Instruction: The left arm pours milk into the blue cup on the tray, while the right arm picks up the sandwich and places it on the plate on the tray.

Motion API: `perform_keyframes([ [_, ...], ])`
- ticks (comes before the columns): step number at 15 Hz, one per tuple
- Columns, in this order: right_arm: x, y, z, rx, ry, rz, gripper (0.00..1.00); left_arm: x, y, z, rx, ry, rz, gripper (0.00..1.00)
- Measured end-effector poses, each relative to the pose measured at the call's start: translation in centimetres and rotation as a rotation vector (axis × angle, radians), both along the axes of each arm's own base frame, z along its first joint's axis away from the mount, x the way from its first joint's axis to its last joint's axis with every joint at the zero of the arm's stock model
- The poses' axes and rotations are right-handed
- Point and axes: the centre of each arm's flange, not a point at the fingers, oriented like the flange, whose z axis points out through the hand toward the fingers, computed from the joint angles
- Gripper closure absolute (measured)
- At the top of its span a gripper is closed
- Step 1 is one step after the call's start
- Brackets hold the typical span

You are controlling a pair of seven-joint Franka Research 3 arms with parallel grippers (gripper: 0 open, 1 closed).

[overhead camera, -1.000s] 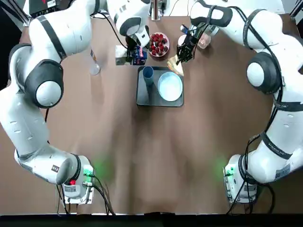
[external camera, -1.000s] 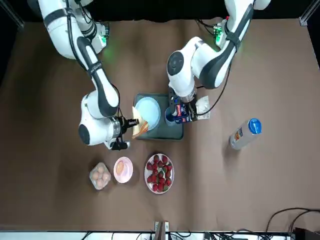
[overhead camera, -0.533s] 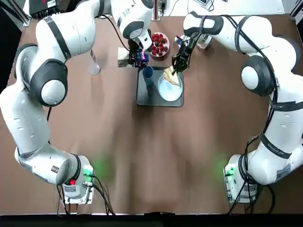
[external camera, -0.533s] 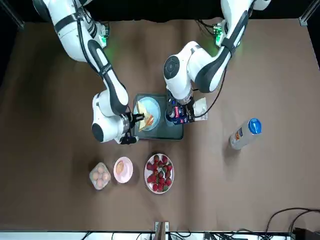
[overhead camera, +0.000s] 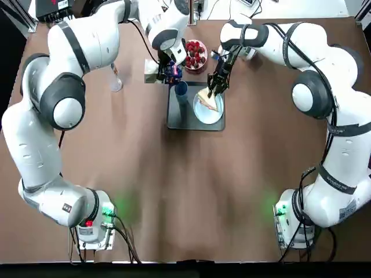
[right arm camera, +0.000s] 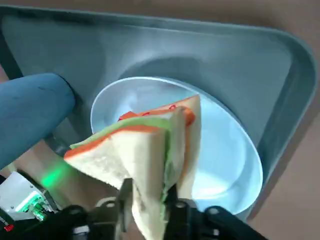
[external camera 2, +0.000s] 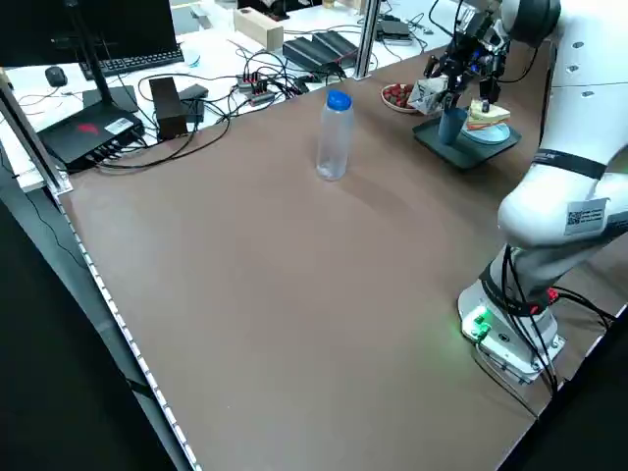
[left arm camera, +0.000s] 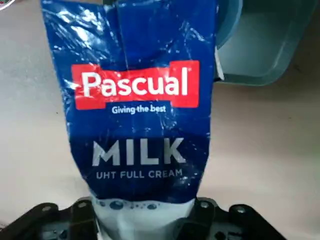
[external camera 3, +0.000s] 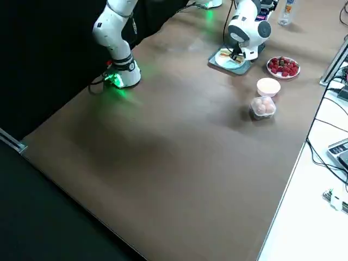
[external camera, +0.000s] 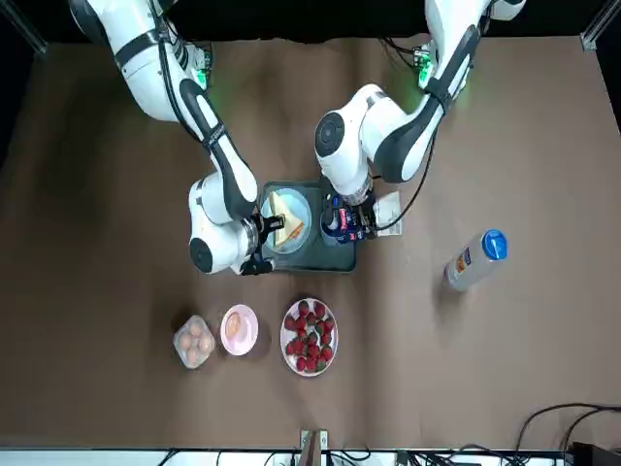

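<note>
The triangular pale-bread sandwich (right arm camera: 150, 150) is over the round white plate (right arm camera: 220, 165), my right gripper (right arm camera: 145, 200) opening to let it go. My left gripper (left arm camera: 145, 220) clamps the blue-and-white milk carton (left arm camera: 142, 100) beside the light-blue cup (overhead camera: 181, 90) for pouring.

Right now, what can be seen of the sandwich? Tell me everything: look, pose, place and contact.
The sandwich is a triangular wedge of pale bread with orange and green filling layers along its cut edge. The right gripper is opening to let go of it at one end, and it is tilted over the white plate on the grey-blue tray. Whether it already touches the plate cannot be told. The blue cup stands beside the plate.
</note>
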Motion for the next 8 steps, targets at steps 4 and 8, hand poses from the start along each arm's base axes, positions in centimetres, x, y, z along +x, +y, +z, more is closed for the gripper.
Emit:
perform_keyframes([
  [4,0.2,-0.4,0.0,-0.001,0.004,-0.005,0.33,0.0,0.0,-0.2,0.002,0.002,-0.001,0.48],
  [8,1.2,-1.8,1.0,-0.008,0.033,-0.033,0.3,0.1,0.1,-0.3,0.011,-0.006,-0.007,0.48],
])
